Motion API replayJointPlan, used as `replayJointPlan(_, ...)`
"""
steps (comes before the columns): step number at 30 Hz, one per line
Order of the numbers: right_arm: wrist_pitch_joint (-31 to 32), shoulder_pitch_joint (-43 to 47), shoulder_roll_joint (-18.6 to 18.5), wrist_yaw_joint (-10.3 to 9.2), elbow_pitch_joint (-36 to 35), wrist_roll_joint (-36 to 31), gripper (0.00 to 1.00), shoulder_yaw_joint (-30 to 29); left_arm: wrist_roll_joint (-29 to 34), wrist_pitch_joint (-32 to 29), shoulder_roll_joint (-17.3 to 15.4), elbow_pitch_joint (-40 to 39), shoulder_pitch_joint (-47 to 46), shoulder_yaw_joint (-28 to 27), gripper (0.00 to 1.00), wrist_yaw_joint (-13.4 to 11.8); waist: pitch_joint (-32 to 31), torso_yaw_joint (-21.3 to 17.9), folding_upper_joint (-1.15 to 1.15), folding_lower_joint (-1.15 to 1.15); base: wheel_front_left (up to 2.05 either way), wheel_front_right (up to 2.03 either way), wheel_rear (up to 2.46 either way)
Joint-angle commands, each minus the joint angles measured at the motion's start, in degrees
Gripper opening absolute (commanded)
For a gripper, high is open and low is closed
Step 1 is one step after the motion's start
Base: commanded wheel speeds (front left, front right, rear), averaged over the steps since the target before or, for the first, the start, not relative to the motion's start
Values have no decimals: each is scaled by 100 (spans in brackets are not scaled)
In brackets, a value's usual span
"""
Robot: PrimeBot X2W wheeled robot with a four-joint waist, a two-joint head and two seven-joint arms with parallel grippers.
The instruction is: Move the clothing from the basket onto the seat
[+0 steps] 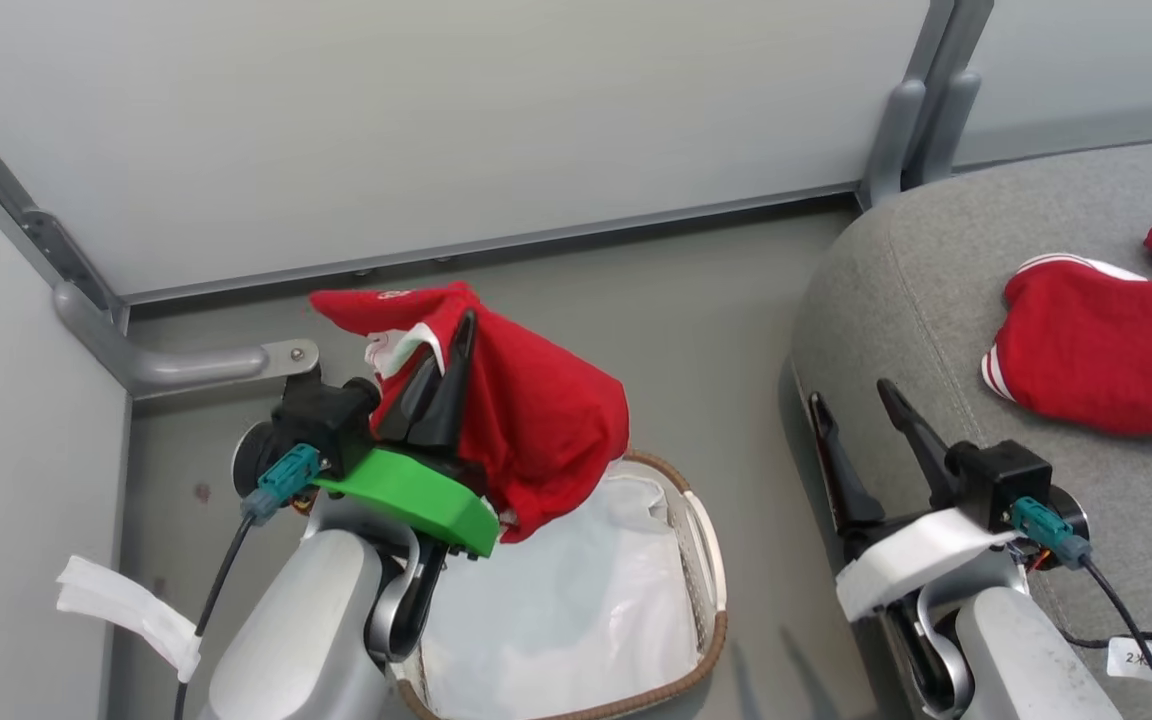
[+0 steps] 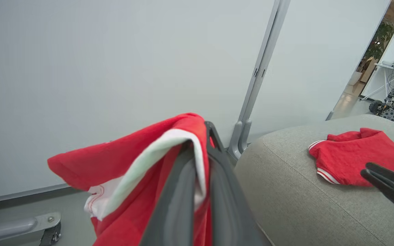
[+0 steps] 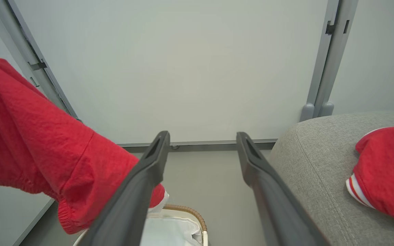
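The left gripper (image 1: 451, 350) has its two long dark fingers pressed together on a fold of a red fabric garment with white trim (image 1: 546, 420). It holds the garment up in the air above the far end of the oval white plastic laundry basket with the brown woven rim (image 1: 711, 560). The cloth drapes down over the fingers, and its lower edge hangs just over the basket's rim. A plain white sheet (image 1: 576, 610) lies inside the basket, which stands on the grey floor (image 1: 696, 320) near the rounded corner of the large grey woven-fabric couch (image 1: 936, 330). A second red garment with white striped trim (image 1: 1106, 360) lies crumpled on the couch's seat, well apart from the basket. The right gripper (image 1: 850, 395) is at the near edge of the couch beside the basket. Its jaws are spread apart with nothing between them, and its fingers point toward the pale wall panel (image 1: 436, 120). In the left wrist view the white trim of the held garment curls over one finger (image 2: 180, 191).
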State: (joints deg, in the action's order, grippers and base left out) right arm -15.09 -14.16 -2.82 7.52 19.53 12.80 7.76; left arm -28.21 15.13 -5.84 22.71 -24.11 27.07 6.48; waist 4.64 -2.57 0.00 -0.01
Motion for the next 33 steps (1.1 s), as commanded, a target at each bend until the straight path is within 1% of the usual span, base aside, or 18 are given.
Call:
replayJointPlan(1, -11, 152, -22, -6, 44, 38, 100, 22, 57, 2, 32, -126, 113, -57, 0, 2, -263, 103, 0, 1, 0, 0, 0)
replayJointPlan(8, -11, 329, -21, -6, 243, -129, 100, 300, 213, 2, 68, -436, 165, -153, 0, 17, -367, 156, 0, 1, 0, 0, 0)
replayJointPlan(10, -11, 292, -20, -6, 299, -239, 100, 503, 228, 2, 87, -466, 166, -142, 0, 23, -354, 185, 0, 1, 0, 0, 0)
replayJointPlan(14, -11, 20, -37, -6, 402, -463, 100, 1111, 228, 2, 118, -484, 196, -116, 0, 35, -311, 243, 0, 1, 0, 0, 0)
replayJointPlan(19, -11, -524, -34, -6, 469, -353, 100, 1940, 188, 2, 169, -472, 183, -63, 0, 50, -252, 314, 0, 1, 0, 0, 0)
replayJointPlan(24, -11, -1239, -27, -6, 595, -180, 100, 2619, 169, 2, 207, -447, 135, 14, 0, 57, -204, 383, 0, 1, 0, 0, 0)
replayJointPlan(28, -11, -1783, -26, -6, 839, -59, 100, 2960, 137, 2, 230, -433, 77, 93, 0, 59, -176, 462, 0, 1, 0, 0, 0)
replayJointPlan(30, -11, -2016, -27, -6, 980, -23, 100, 2997, 131, 2, 238, -434, 48, 139, 0, 66, -160, 501, 0, 1, 0, 0, 0)
replayJointPlan(33, -10, -2310, -21, -6, 1454, -8, 100, 3166, 113, 2, 254, -451, 19, 233, 0, 78, -135, 577, 0, 1, 0, 0, 0)
